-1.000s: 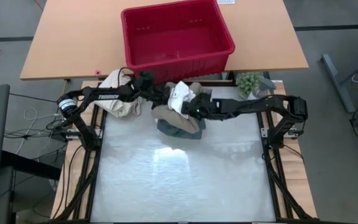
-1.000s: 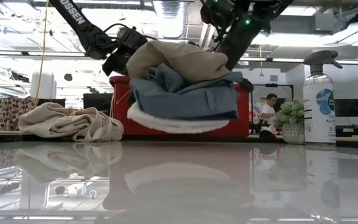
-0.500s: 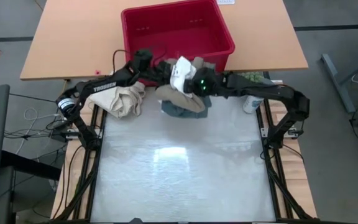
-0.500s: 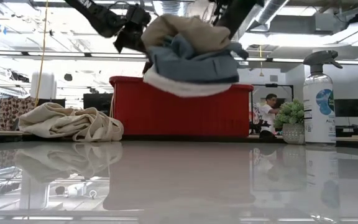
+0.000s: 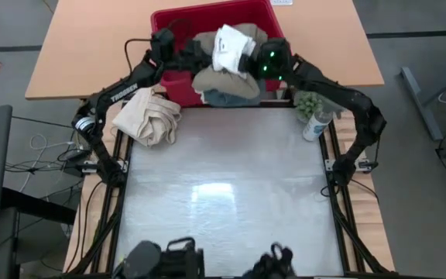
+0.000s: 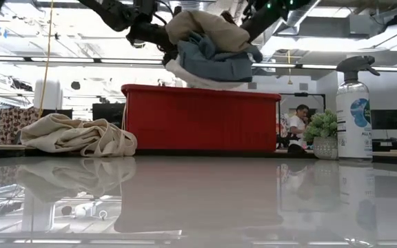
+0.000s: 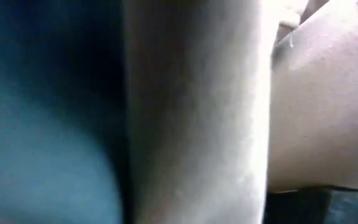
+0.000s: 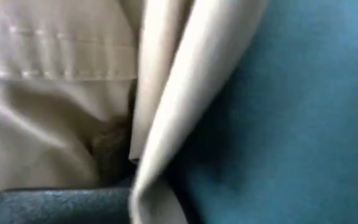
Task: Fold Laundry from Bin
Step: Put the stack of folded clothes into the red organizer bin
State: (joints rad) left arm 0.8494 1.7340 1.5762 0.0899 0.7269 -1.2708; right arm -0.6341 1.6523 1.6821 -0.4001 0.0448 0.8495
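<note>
Laundry (image 5: 227,66) held seemingly over bin (image 5: 169,23).

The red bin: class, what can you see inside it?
Looking down, the stacked laundry, carried between the left gripper and right gripper, hangs above the red bin, covering most of its inside. The left part, back wall and right back corner show only bare red; the rest is hidden.

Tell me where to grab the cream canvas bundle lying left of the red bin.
Grip the cream canvas bundle at its raised, crumpled top fold, coming straight down from above. It lies slumped on the table, so the sides offer only loose, flat edges; the humped middle gives the tool something to pinch.
</note>
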